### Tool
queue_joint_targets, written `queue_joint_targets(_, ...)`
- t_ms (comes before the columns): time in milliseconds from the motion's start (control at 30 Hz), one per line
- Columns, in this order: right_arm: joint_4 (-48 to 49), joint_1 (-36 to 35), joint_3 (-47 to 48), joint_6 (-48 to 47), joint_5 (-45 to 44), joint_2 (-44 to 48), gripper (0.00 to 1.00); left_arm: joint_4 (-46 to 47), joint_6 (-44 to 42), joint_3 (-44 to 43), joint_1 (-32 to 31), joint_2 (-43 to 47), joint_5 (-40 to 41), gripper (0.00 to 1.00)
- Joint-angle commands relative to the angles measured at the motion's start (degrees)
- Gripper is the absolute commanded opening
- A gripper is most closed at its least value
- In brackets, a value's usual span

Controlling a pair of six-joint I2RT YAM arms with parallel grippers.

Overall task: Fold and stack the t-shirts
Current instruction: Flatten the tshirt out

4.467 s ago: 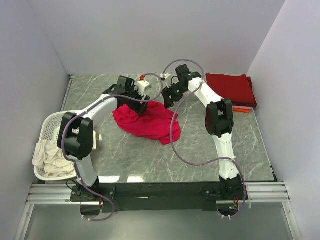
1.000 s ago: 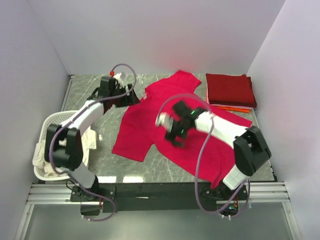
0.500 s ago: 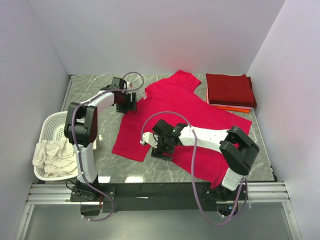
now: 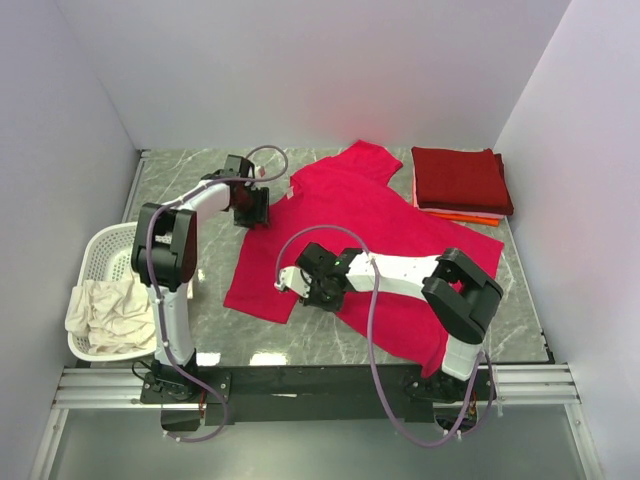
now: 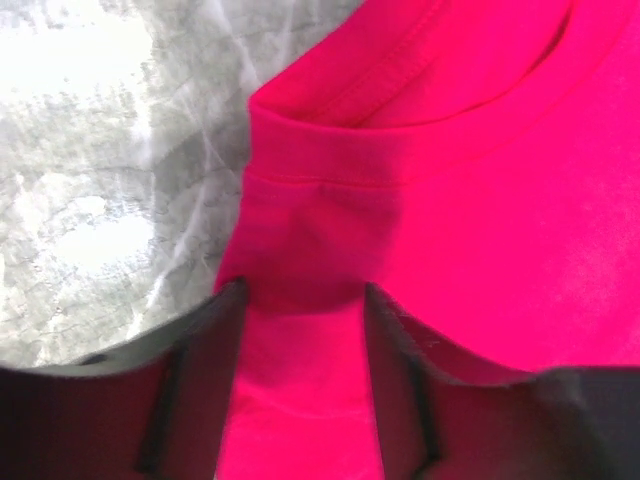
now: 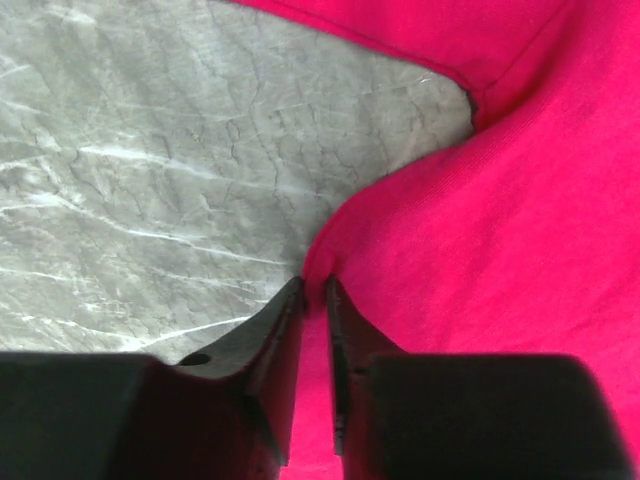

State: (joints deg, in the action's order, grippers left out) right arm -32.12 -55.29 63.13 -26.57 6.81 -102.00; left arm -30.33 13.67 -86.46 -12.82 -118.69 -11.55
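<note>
A large crimson t-shirt (image 4: 385,225) lies spread flat on the marble table. My left gripper (image 4: 252,208) sits at its shoulder edge beside the collar. In the left wrist view that gripper (image 5: 300,290) is open, its fingers straddling the crimson t-shirt (image 5: 480,180) at the shoulder seam. My right gripper (image 4: 303,285) is low at the shirt's side edge, under the near sleeve. In the right wrist view this gripper (image 6: 314,283) is shut on a pinched fold of the crimson t-shirt (image 6: 500,200). A folded dark maroon t-shirt (image 4: 462,178) rests on an orange t-shirt (image 4: 478,216) at the back right.
A white slotted basket (image 4: 105,240) stands at the left table edge with cream-white cloth (image 4: 105,312) bunched in it. Walls close in the table at the back and both sides. Bare marble (image 4: 250,330) shows in front of the shirt.
My right gripper has slid a little left to the shirt's side edge and closed on the cloth. The left gripper's fingers have narrowed over the shoulder; the shirt lies as before.
</note>
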Motion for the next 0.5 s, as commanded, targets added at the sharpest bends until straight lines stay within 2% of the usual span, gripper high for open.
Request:
queue_joint_targets(0,-1.02,-0.61,2.08,0.29,-0.13,-1.36,0.2,-1.66,-0.93,-0.21,0.34,-2.59,2.76,0.49)
queue_joint_targets(67,-1.19,-0.7,2.26,0.11,0.31,-1.01,0.14,-2.63,-0.84,-0.64,0.95,-2.68,2.15,0.28)
queue_joint_targets(133,-1.37,-0.79,2.69,-0.24,1.1,-0.92,0.1,-3.6,-0.58,0.4,1.39,-1.99,2.23,0.2)
queue_joint_targets(167,-1.54,-0.79,3.04,-0.41,1.54,-0.92,0.1,-3.95,-0.05,1.11,2.09,-1.37,2.58,0.01)
queue_joint_targets(300,-3.65,-2.19,5.85,-2.61,4.17,-2.33,0.06,-3.25,8.89,10.49,6.48,5.74,3.2,0.01)
queue_joint_targets(367,-5.67,-4.12,8.23,-3.93,6.97,-3.91,0.04,-0.45,13.65,20.06,10.16,13.98,1.19,0.01)
queue_joint_targets(400,-6.37,-4.82,8.84,-5.5,8.03,-4.43,0.04,0.61,14.97,27.15,11.14,21.24,0.14,0.0)
queue_joint_targets(467,-9.01,-7.54,9.46,-7.79,11.11,-4.27,0.04,2.2,17.61,32.99,11.76,28.74,-1.63,0.01)
